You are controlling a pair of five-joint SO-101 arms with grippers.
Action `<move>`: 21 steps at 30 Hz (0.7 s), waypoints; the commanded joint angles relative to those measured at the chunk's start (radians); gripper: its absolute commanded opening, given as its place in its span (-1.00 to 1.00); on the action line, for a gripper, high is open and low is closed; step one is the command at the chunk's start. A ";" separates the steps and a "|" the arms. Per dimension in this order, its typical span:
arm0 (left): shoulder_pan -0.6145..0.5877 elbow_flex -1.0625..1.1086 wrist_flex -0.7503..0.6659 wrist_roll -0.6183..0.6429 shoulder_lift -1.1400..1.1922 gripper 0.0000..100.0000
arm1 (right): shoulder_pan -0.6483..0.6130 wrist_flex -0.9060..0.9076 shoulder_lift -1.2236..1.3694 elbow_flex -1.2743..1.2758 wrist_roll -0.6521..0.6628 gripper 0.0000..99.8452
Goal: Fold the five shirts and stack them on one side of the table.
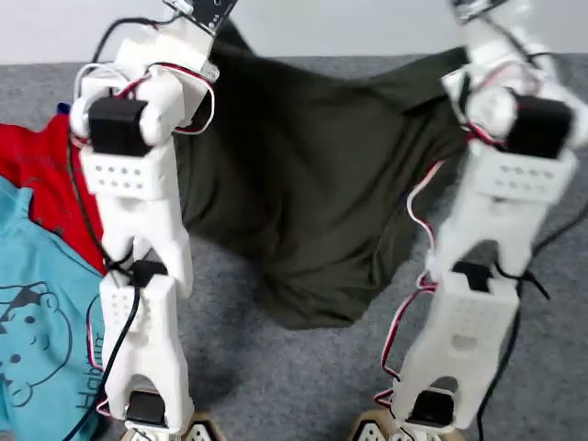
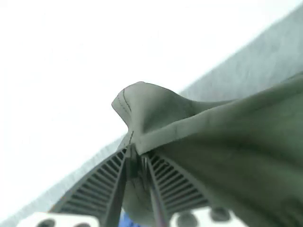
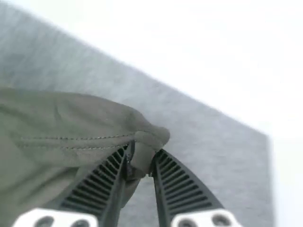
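Left gripper [image 2: 137, 161] and right gripper [image 3: 142, 165] each pinch the dark shirt [image 1: 303, 193] by its hem; it looks soft, light and droopy.

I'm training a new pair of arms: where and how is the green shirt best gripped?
Likely by the stitched edge near each end, jaws closing over it from outside. The green shirt hangs spread between the left gripper and right gripper, both shut there.

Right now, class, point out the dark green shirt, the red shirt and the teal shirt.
dark green shirt [image 1: 303, 202], high view, middle of its body.
red shirt [image 1: 37, 170], high view, bare middle.
teal shirt [image 1: 41, 266], high view, cloth above its print.
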 commanded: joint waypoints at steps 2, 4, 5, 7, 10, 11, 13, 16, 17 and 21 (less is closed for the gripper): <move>0.049 -0.045 0.018 0.012 -0.183 -1.00 | 0.062 0.038 -0.206 -0.043 0.006 -0.98; 0.058 -0.045 0.018 0.012 -0.238 -1.00 | 0.088 0.038 -0.269 -0.043 0.006 -0.98; 0.064 -0.045 0.018 0.012 -0.264 -1.00 | 0.099 0.038 -0.300 -0.043 0.006 -0.98; 0.064 -0.045 0.018 0.012 -0.321 -1.00 | 0.122 0.038 -0.360 -0.043 0.006 -0.98; 0.064 -0.045 0.018 0.012 -0.396 -1.00 | 0.156 0.038 -0.444 -0.043 0.008 -0.98; 0.064 -0.042 0.018 0.012 -0.422 -1.00 | 0.165 0.038 -0.473 -0.043 0.014 -0.98; 0.064 -0.041 0.018 0.012 -0.468 -1.00 | 0.176 0.038 -0.526 -0.043 0.043 -0.98; 0.064 -0.041 0.018 0.012 -0.520 -1.00 | 0.179 0.038 -0.599 -0.043 0.064 -0.98; 0.064 -0.041 0.020 0.012 -0.534 -1.00 | 0.179 0.038 -0.624 -0.043 0.074 -0.98; 0.064 -0.039 0.020 0.014 -0.569 -1.00 | 0.186 0.038 -0.699 -0.043 0.150 -0.98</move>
